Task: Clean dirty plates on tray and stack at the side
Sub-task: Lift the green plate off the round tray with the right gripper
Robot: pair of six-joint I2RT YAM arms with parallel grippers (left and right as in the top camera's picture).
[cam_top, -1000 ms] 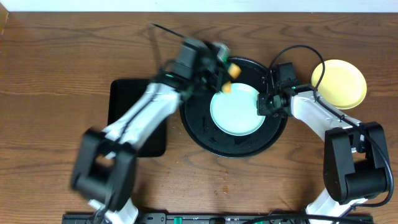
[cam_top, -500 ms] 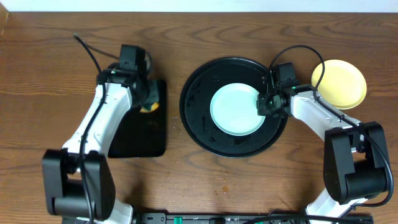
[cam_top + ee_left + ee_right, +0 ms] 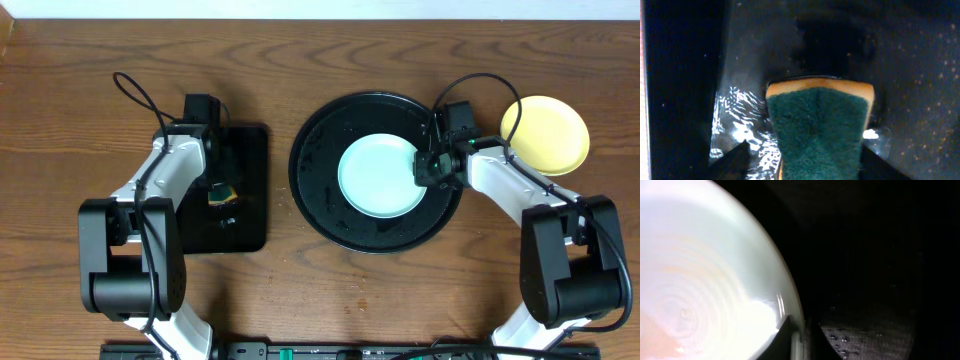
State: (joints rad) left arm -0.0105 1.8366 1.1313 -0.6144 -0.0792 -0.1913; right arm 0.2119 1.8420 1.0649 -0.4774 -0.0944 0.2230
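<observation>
A pale aqua plate (image 3: 375,178) lies in the middle of the round black tray (image 3: 306,195). My right gripper (image 3: 422,168) is shut on this plate's right rim; the right wrist view shows the gripper (image 3: 800,332) pinching the pale plate (image 3: 705,280) at its edge. A pale yellow plate (image 3: 545,133) rests on the wooden tabletop to the right of the tray. My left gripper (image 3: 221,180) hovers over the rectangular tray, open, its fingers either side of a green-and-yellow sponge (image 3: 820,120) lying there, with a gap at the left finger.
The smaller rectangular black tray (image 3: 250,215) sits left of the round one, wet and shiny around the sponge (image 3: 221,192). Bare wood-grain table (image 3: 80,60) stretches to the far left and along the front. Cables loop above both arms.
My left arm has swung from the round tray to the rectangular tray with the sponge and opened, leaving the sponge lying there. The right arm and aqua plate have not moved.
</observation>
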